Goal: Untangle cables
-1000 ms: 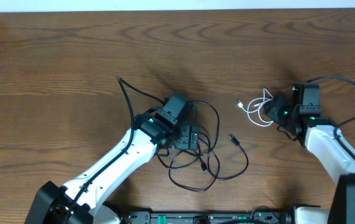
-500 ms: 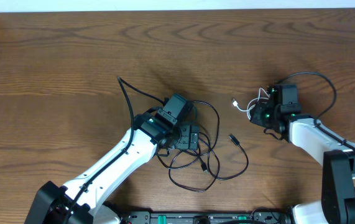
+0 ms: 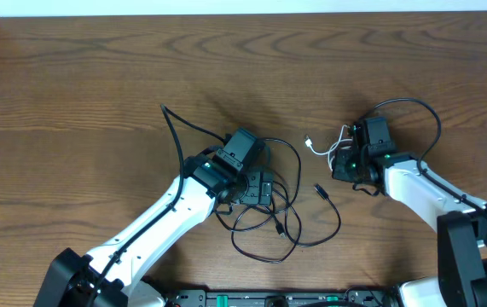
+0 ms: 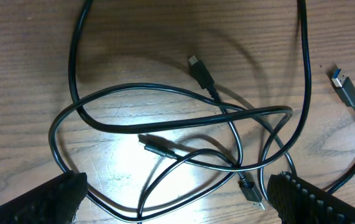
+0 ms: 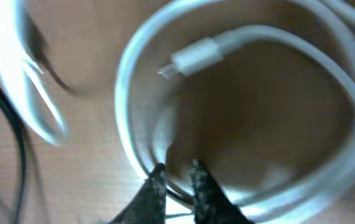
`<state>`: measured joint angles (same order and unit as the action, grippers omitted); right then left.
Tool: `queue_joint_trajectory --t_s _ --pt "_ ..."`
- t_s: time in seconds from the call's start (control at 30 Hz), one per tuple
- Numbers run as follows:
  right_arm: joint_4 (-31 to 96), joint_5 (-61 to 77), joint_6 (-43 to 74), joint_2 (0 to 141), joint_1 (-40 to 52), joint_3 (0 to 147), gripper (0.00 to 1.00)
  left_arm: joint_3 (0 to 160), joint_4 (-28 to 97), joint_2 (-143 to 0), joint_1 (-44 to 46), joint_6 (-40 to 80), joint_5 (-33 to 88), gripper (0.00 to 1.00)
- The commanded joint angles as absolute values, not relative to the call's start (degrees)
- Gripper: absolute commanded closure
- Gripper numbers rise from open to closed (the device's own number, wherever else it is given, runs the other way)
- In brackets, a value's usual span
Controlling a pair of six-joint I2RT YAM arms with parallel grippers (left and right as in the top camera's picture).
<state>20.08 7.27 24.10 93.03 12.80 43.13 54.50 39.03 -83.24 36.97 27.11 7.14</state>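
White cable (image 5: 127,93) pinched in near-closed R gripper (image 5: 177,177), 3 o'clock of black cables (image 4: 183,115); L gripper (image 4: 177,193) wide open, empty, above them. Prob. separating white; next: let go of it.

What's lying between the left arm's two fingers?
The black cables, looped over each other, lie between the wide-open left fingers. The left wrist view shows this; in the overhead view the arm hides most of that spot.
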Motion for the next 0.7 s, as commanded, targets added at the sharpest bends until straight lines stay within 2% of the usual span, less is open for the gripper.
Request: queue_joint_trajectory --t_s 0.0,0.13,0.33,0.67 --pt "25.54 4.23 20.64 91.02 13.10 45.76 0.83 55.37 39.20 -83.09 36.93 26.61 6.37 0.02" --pt "30.85 3.95 20.03 86.72 13.15 50.68 0.78 55.35 39.20 -83.09 36.93 26.61 6.37 0.02" --pt "31.64 -0.51 20.10 82.72 12.10 51.92 0.68 55.35 39.20 -83.09 36.93 26.61 6.37 0.02" --pt "29.28 -9.10 23.16 85.12 7.40 50.39 0.62 55.37 39.20 -83.09 36.93 26.61 6.37 0.02"
